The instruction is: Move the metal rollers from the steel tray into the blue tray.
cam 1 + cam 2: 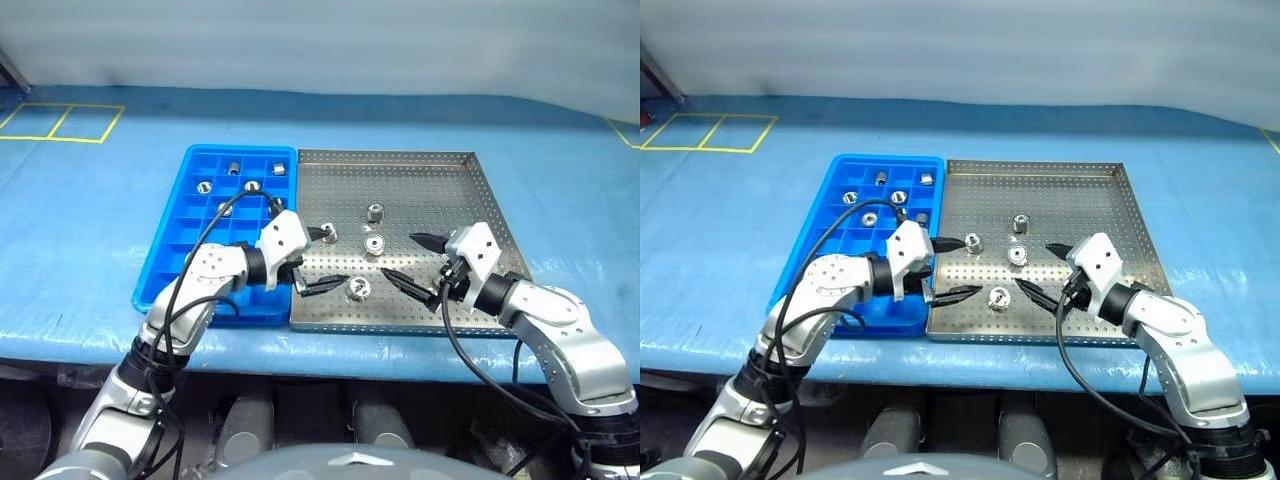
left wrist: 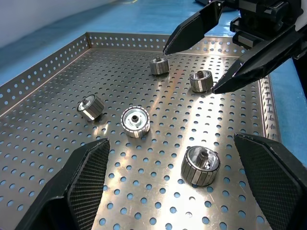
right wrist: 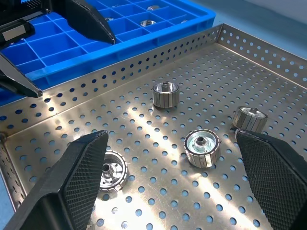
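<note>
Both jaws open over steel tray (image 1: 440,180).

Four rollers (image 1: 358,288) loose between left gripper (image 1: 322,259) and right gripper (image 1: 412,261), gripped by neither; more already in blue tray (image 1: 170,245).

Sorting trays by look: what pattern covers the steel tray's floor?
Rows of small round holes in the steel tray; left wrist view.

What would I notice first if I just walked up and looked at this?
Two robot grippers, the left gripper and the right gripper, hang open over the steel tray, facing each other. Shiny metal rollers lie scattered between them, and beside that tray sits the blue tray with a few rollers in its far squares.
</note>
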{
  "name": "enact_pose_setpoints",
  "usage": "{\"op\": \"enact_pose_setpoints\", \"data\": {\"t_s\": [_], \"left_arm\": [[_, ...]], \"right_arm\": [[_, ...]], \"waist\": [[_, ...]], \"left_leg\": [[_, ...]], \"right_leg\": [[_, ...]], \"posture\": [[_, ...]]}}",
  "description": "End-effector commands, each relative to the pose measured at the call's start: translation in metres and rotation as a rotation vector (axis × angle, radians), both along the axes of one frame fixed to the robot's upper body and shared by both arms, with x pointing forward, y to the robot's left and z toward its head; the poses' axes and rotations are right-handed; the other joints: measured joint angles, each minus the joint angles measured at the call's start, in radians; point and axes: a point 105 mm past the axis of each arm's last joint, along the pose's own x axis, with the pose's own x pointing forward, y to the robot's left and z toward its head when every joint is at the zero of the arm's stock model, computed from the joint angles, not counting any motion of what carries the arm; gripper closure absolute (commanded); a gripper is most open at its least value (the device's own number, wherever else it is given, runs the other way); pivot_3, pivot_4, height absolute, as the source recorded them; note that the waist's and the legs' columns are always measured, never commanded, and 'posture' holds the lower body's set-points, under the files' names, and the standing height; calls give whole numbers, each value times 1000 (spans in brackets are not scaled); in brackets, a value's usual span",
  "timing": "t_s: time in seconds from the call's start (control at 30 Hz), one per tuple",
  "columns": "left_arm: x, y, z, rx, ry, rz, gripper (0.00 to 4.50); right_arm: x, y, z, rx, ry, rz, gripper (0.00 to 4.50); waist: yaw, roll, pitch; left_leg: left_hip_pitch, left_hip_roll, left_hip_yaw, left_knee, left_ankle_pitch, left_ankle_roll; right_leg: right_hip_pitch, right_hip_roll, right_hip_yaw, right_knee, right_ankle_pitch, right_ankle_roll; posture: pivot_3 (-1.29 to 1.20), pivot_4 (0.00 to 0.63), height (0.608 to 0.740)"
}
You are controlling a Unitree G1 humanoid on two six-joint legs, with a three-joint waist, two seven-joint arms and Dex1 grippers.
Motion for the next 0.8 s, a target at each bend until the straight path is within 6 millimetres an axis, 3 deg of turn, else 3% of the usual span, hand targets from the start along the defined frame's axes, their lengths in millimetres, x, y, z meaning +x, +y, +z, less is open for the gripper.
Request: {"op": "enact_pose_setpoints", "data": {"t_s": [0.03,0.27,0.57,0.77,0.8], "left_arm": [[1,-7,7,-8,-26,-21,0],[1,-20,-1,65,-30,-59,0],[2,-49,-39,284,-47,-145,0],[13,-51,-65,426,-44,-114,0],[15,-50,-68,439,-44,-103,178]], "right_arm": [[-3,2,11,-6,-52,14,12],[-5,2,13,-20,-68,-2,12],[-9,-4,19,-51,-94,-42,12],[-13,-4,19,-53,-99,-62,12],[-14,-5,18,-53,-100,-67,0]], "waist": [[0,0,0],[-2,0,0],[-6,0,0],[-9,0,0],[-11,0,0]], "left_leg": [[0,0,0,0,0,0],[0,0,0,0,0,0],[0,0,0,0,0,0],[0,0,0,0,0,0],[0,0,0,0,0,0]], "right_leg": [[0,0,0,0,0,0],[0,0,0,0,0,0],[0,0,0,0,0,0],[0,0,0,0,0,0],[0,0,0,0,0,0]], "posture": [[100,150,740],[91,150,740],[51,150,740],[23,150,740],[20,150,740]]}}
